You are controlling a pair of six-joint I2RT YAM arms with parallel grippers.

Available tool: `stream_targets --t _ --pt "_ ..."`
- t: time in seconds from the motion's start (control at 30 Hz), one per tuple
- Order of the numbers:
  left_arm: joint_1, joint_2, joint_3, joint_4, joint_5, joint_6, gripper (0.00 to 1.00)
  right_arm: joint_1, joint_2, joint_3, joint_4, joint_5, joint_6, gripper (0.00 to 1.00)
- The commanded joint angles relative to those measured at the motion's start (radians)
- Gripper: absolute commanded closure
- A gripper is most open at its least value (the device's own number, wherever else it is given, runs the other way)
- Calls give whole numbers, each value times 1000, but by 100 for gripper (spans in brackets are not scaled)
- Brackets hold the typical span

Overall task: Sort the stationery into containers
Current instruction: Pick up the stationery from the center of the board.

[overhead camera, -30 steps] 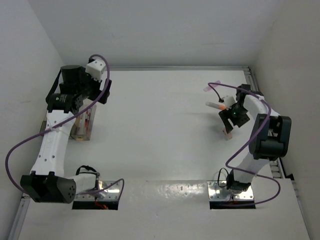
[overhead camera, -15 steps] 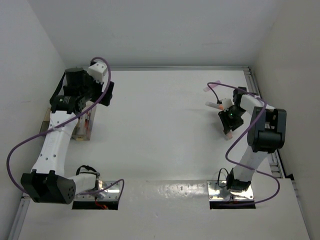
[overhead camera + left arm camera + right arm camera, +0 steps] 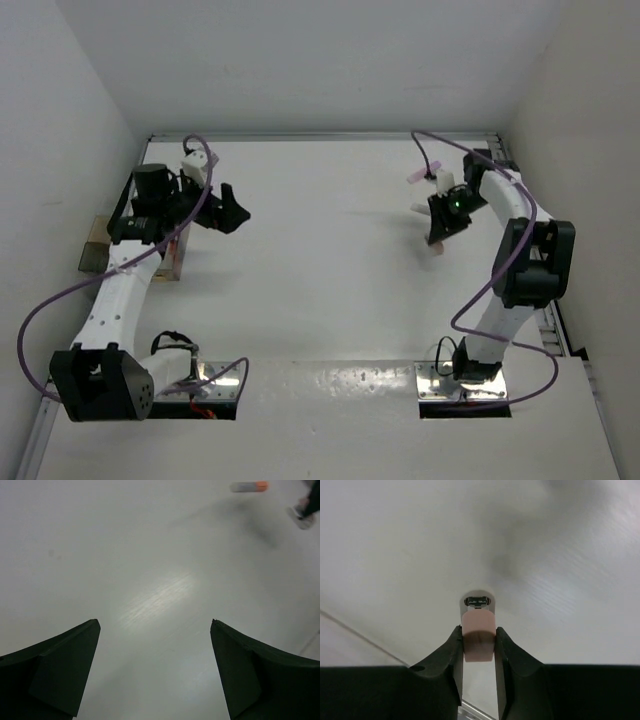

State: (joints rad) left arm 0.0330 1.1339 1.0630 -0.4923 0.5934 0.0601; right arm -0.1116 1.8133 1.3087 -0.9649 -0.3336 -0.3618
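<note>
White arm links, black joints, looping purple cables, dark tapered fingers

A white table, enclosed by pale walls, carries two shiny metal plates at its near edge.

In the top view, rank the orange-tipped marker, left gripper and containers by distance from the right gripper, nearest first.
1. Orange-tipped marker, just beside the right gripper.
2. Left gripper, far across to the left.
3. Containers, farthest left.
</note>
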Motion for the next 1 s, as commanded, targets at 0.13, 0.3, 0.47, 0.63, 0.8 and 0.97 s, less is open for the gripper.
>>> stream_targets --t 0.13,0.3,0.47,0.63,0.8,0.97 --pt "-77 -105 -195 547 394 -466 2 225 -98 357 -52 -644 326 100" --pt "-137 -69 -117 509 393 -465 5 381 -120 461 28 -682 431 100" --pt "-189 -62 -67 402 414 -345 9 484 -184 455 118 -665 451 100" --pt "-245 -54 -127 607 486 -506 9 553 -215 478 167 -671 497 100" --pt "-283 -22 -127 727 526 -604 8 575 -218 488 184 -680 520 100" --pt "-323 20 -112 886 531 -756 8 610 -210 494 206 -686 529 100"
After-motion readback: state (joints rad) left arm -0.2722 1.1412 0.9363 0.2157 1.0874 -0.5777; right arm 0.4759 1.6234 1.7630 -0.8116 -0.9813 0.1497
